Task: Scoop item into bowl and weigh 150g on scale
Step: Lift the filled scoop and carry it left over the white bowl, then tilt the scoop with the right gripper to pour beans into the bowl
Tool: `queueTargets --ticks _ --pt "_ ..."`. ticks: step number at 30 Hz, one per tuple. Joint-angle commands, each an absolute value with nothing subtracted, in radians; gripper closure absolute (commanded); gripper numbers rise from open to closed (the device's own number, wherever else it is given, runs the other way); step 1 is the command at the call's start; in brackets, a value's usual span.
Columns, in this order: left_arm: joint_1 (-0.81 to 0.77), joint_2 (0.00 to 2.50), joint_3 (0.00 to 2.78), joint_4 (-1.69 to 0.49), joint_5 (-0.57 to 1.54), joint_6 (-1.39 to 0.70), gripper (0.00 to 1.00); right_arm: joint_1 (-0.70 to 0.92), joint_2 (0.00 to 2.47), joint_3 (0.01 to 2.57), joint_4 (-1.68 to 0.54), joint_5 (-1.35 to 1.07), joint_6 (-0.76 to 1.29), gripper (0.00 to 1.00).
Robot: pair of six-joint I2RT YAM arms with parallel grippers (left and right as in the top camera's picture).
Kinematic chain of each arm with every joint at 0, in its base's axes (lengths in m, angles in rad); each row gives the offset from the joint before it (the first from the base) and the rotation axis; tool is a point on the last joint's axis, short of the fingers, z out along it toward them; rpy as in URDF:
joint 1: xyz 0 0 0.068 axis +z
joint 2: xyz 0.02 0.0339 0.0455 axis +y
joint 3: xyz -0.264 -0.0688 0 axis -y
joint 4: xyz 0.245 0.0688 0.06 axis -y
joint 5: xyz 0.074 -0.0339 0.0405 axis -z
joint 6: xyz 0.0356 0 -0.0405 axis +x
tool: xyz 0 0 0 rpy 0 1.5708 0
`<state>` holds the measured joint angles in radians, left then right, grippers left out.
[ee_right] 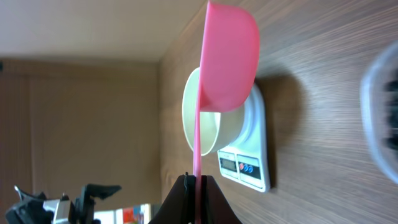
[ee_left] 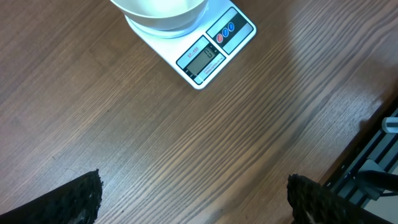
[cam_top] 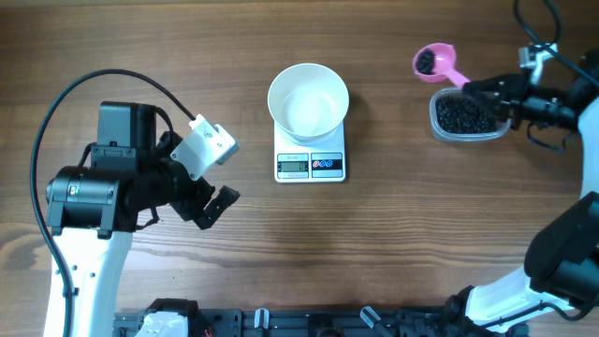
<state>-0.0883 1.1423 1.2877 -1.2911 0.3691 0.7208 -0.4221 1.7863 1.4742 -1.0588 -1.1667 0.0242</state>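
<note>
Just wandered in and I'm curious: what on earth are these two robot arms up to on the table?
The right gripper is shut on the handle of a pink scoop carrying some black beans, beside the clear tub that holds the rest. The white bowl sits on the digital kitchen scale mid-table and looks empty. The left gripper hangs open over the wooden table, holding nothing.
</note>
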Motion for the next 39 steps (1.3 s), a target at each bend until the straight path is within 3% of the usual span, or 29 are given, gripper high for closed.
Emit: queueTargets --ticks 1,17,24,39 --pt "-0.08 1.133 1.293 -1.291 0.392 0.718 0.0 -0.364 1.808 1.466 -1.051 -1.214 0.004 0.95" --pt "-0.08 1.133 1.293 -1.291 0.392 0.718 0.0 -0.115 1.808 1.466 -0.939 -1.207 0.004 0.96" --pt "-0.08 1.133 1.293 -1.291 0.392 0.718 0.0 -0.024 1.808 1.466 -0.87 -1.069 -0.004 0.96" --pt "-0.08 1.133 1.293 -1.291 0.392 0.718 0.0 0.036 1.808 1.466 -0.854 -0.888 -0.131 0.96"
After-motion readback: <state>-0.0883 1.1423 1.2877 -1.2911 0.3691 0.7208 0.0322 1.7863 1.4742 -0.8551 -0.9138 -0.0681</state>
